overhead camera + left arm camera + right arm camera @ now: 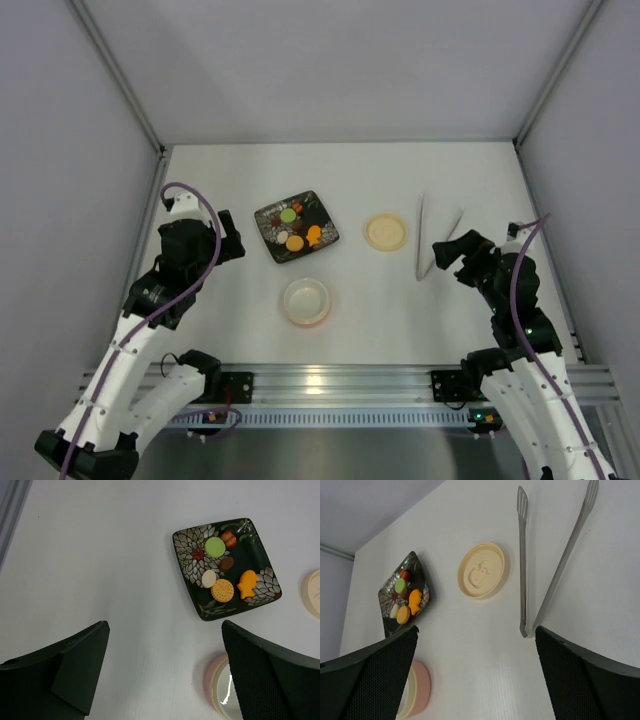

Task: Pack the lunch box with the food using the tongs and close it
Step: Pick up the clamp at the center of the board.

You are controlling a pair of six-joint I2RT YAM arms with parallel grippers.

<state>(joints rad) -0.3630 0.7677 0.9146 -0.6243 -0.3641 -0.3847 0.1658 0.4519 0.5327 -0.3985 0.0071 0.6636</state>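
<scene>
Top view: lunch box (306,321) sits open and empty on the desk (400,320), near-centre. Its lid (386,232) lies flat, apart from it, between 1 and 2 o'clock. The black floral plate (324,218) is at the box's 12 o'clock, with all the food (294,242) on it. I count six pieces, though one more may be hidden; they're small. Tongs (420,240) lie at the lid's 3 o'clock, untouched, joint toward 6 and tips toward 12.

Left pincer (165,625): jaws wide apart, nothing between them, at the plate's 9 o'clock. Right pincer (476,630): jaws wide apart, nothing held, near the tongs' joint at about its 2 o'clock.
</scene>
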